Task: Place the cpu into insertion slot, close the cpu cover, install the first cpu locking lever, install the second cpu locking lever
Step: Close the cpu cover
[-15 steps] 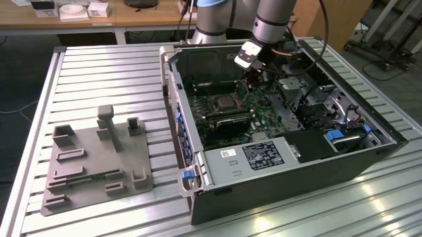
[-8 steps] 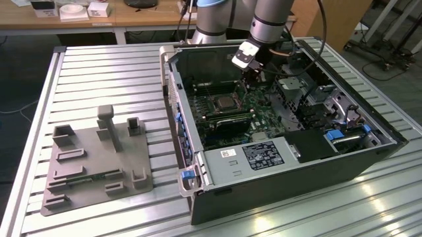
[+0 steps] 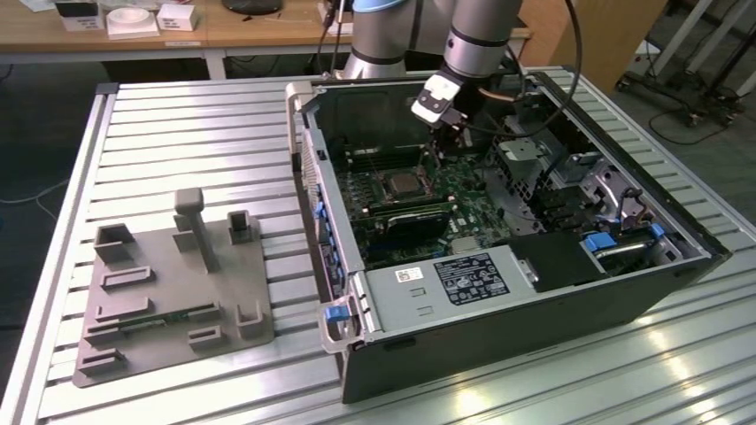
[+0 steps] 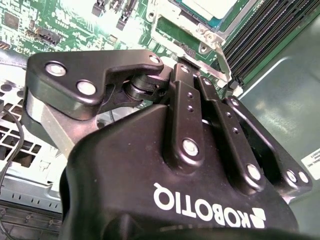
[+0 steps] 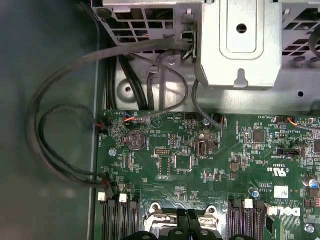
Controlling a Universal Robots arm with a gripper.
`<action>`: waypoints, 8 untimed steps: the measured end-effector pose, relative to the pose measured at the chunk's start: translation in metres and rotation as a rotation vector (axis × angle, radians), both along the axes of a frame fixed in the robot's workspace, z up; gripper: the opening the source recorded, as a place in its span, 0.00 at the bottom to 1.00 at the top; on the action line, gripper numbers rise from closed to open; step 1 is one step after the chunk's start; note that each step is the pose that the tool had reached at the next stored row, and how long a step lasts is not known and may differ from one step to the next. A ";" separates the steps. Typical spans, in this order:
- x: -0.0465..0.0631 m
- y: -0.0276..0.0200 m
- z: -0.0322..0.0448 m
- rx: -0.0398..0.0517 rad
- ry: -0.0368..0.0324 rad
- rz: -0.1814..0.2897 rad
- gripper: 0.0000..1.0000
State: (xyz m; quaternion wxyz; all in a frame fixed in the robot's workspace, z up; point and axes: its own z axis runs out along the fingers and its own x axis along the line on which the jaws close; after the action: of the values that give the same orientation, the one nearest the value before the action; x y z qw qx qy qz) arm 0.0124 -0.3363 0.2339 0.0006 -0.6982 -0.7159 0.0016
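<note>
Inside the open computer case, the insertion slot (image 3: 402, 184) sits on the green motherboard (image 3: 466, 212). In the second wrist view the cpu (image 4: 209, 5) lies in it, silver top up, with the silvery cpu cover (image 4: 167, 22) lying flat around it. A thin metal locking lever (image 4: 223, 57) runs along the socket's edge, just beyond the fingers. My gripper (image 3: 440, 158) hangs low over the board at the socket's far right corner in the exterior view, its black fingers (image 4: 182, 85) drawn together with nothing between them. The socket's rim (image 5: 165, 220) and my gripper (image 5: 186, 234) also show in the first wrist view.
Black memory slots (image 4: 260, 35) flank the socket. Loose black cables (image 5: 60, 125) loop by the case wall, under a metal drive cage (image 5: 240, 45). A white-labelled grey box (image 3: 473, 276) fills the case front. A grey fixture plate (image 3: 177, 292) stands on the slatted table (image 3: 177, 133).
</note>
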 end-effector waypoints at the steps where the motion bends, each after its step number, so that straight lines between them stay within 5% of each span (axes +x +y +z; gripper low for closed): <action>1: -0.001 0.0000 0.0000 0.0000 0.0000 0.000 0.10; 8: -0.005 0.0000 -0.0001 0.0000 0.0000 0.000 0.10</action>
State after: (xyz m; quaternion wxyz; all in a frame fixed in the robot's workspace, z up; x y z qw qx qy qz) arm 0.0079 -0.3363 0.2338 0.0006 -0.6982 -0.7159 0.0016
